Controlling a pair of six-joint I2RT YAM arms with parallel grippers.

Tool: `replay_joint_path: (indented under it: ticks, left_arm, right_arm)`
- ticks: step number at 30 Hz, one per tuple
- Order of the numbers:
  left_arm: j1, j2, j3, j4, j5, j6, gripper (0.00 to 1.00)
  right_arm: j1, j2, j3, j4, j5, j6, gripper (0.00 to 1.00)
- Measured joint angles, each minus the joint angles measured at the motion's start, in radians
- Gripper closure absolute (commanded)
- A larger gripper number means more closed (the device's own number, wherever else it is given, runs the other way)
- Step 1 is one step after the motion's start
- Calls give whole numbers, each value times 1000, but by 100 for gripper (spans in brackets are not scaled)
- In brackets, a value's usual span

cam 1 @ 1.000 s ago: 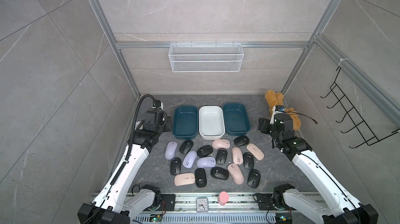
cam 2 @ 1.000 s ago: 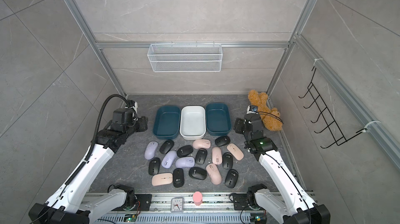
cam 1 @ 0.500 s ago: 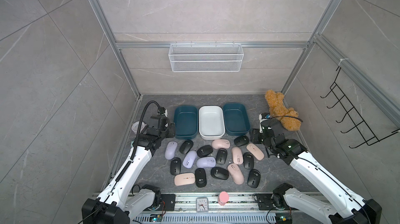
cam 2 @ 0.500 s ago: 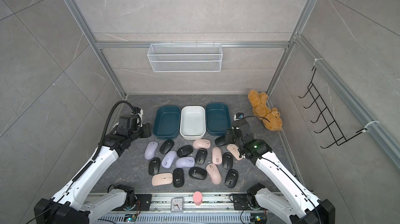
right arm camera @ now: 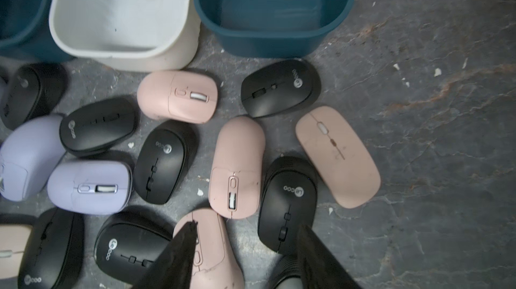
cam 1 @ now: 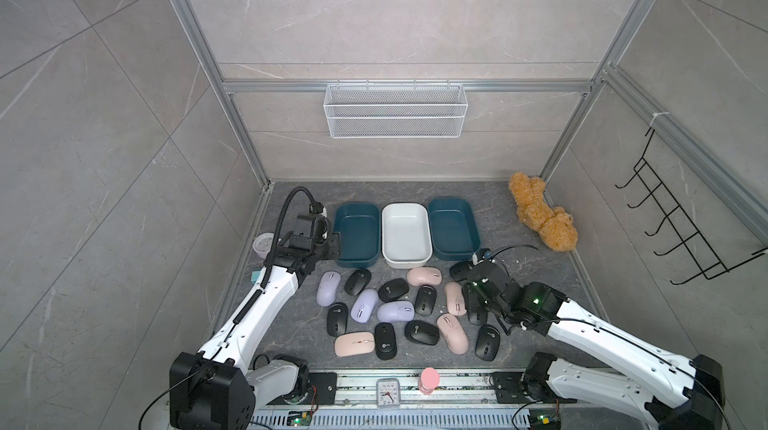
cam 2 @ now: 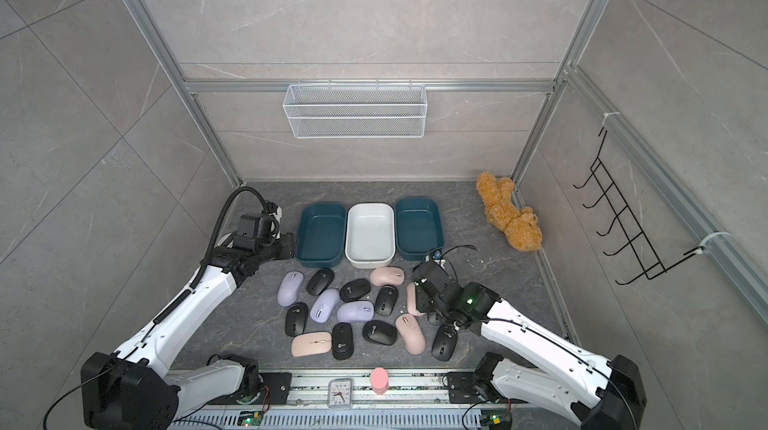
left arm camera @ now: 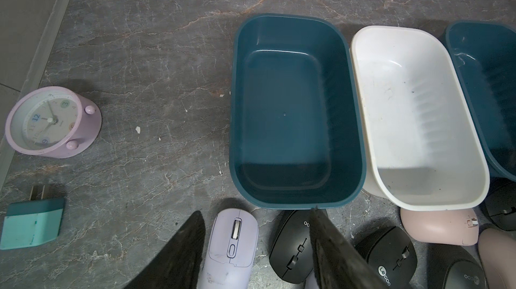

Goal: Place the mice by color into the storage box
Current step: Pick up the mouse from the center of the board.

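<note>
Several mice in black, lilac and pink lie loose on the dark floor in front of three empty boxes: a teal box (cam 1: 357, 259), a white box (cam 1: 405, 262) and a second teal box (cam 1: 451, 255). My left gripper (cam 1: 332, 247) (left arm camera: 257, 213) hovers open by the left teal box's near corner, above a lilac mouse (left arm camera: 231, 245) and a black mouse (left arm camera: 290, 245), holding nothing. My right gripper (cam 1: 468, 299) (right arm camera: 247, 224) hangs low over the right side of the pile. Its fingers stand apart above a pink mouse (right arm camera: 212, 254) and a black mouse (right arm camera: 287, 204), touching neither.
A round pink alarm clock (left arm camera: 53, 123) and a teal plug (left arm camera: 32, 223) sit by the left wall. A brown teddy bear (cam 1: 540, 216) lies in the back right corner. A wire basket (cam 1: 395, 110) hangs on the back wall and a hook rack (cam 1: 681, 237) on the right wall.
My right arm has swung left from beside the teddy bear and dropped over the right side of the mice. My left gripper has come down a little beside the left teal box.
</note>
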Motion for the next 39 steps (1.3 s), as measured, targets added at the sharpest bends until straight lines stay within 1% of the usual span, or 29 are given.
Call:
replay_joint_path:
  ticks: [5, 9, 16, 22, 29, 39]
  left_arm:
    - [0, -3, -13, -1, -1, 2, 38]
    - [-6, -4, -13, -1, -2, 3, 38]
    - [-13, -4, -13, -1, -4, 3, 38]
    - [-18, -3, -21, -1, -4, 3, 38]
    - [-20, 0, -21, -1, -8, 3, 38]
    - [-20, 0, -21, -2, -12, 4, 35]
  right_arm:
    - [137, 122, 4, -37, 6, 42, 37]
    - [187, 177, 7, -46, -12, 71, 36]
    - [200, 198, -30, -22, -68, 129, 37]
    - [215, 222, -67, 7, -108, 151, 37]
    - [215, 232, -90, 43, -119, 158, 35]
    - [216, 271, -98, 85, -123, 157, 32]
